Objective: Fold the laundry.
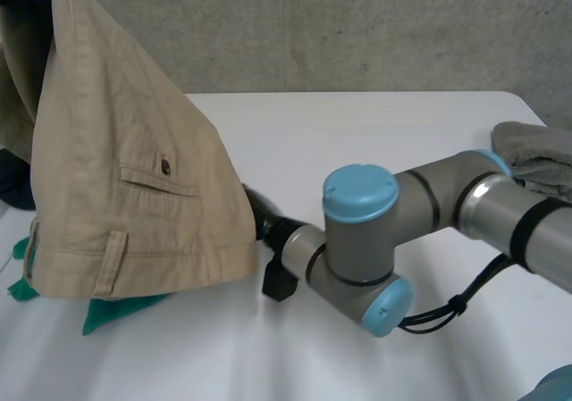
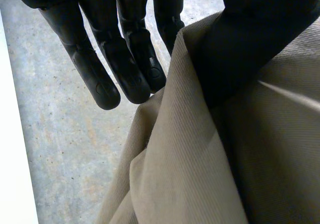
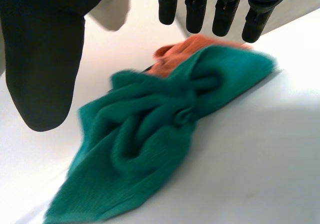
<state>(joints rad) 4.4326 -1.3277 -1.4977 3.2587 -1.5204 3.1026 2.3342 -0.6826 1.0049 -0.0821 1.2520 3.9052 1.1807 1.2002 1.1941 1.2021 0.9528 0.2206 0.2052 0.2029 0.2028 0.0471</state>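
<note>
A pair of beige trousers (image 1: 116, 151) hangs from high at the left, its waistband just above the table. My left hand (image 2: 125, 59) holds it up, the beige cloth (image 2: 210, 159) pinched between its thumb and straight fingers. My right arm (image 1: 357, 240) reaches left across the table, and its hand goes in behind the hanging trousers. In its wrist view my right hand (image 3: 42, 59) is open, fingers straight and thumb spread. A crumpled green cloth (image 3: 150, 134) lies on the table under its palm. An orange cloth (image 3: 185, 52) sits against the green one below the fingertips.
The green cloth (image 1: 116, 310) pokes out under the trousers near the table's front left. A grey towel (image 1: 536, 155) lies at the right edge of the white table (image 1: 375, 133). Something dark (image 1: 13, 187) hangs at the far left. A concrete wall stands behind.
</note>
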